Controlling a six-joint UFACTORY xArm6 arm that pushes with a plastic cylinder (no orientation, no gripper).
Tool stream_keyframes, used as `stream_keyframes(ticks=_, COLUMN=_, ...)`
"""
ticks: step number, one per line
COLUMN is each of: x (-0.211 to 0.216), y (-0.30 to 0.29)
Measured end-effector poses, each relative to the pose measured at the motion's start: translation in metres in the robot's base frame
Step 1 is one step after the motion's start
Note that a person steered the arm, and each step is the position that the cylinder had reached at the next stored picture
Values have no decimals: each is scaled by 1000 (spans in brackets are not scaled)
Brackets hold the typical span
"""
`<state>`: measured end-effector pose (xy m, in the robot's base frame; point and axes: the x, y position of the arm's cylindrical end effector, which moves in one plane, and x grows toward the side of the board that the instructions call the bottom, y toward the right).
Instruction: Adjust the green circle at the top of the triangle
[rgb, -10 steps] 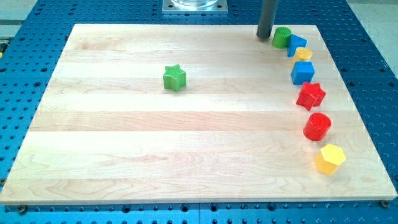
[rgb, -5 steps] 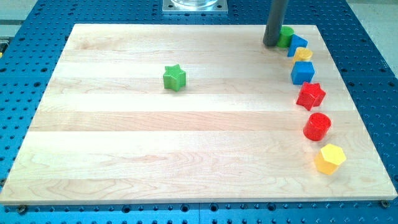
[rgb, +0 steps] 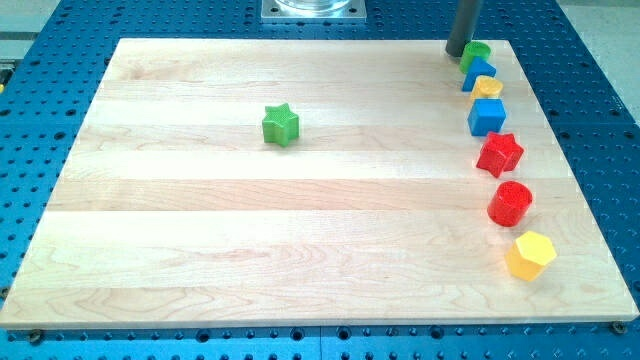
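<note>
Tip (rgb: 458, 53) apparently touches green circle (rgb: 477, 51) above blue triangle (rgb: 478, 73); no fingers fitted. Short, gentle nudges suit adjustment best.

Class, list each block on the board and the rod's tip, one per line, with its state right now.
my tip: down on the board, touching the green circle's left side
green circle: against the blue triangle
blue triangle: partly hidden
yellow block: resting
blue cube: resting
red star: resting
red cylinder: upright
yellow hexagon: resting
green star: alone
</note>
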<state>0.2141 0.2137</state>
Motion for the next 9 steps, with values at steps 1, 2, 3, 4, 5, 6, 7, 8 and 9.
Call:
stream_keyframes(ticks=1, x=0, y=-3)
stream_keyframes(ticks=2, x=-3, y=13)
stream_keyframes(ticks=3, x=-3, y=14)
stream_keyframes(ticks=4, x=-1, y=10)
stream_keyframes(ticks=5, x=13, y=-1)
stream_keyframes(ticks=6, x=22, y=-23)
stream_keyframes(ticks=7, x=20, y=-74)
stream_keyframes(ticks=8, x=87, y=-192)
stream_keyframes(ticks=9, x=171, y=-209)
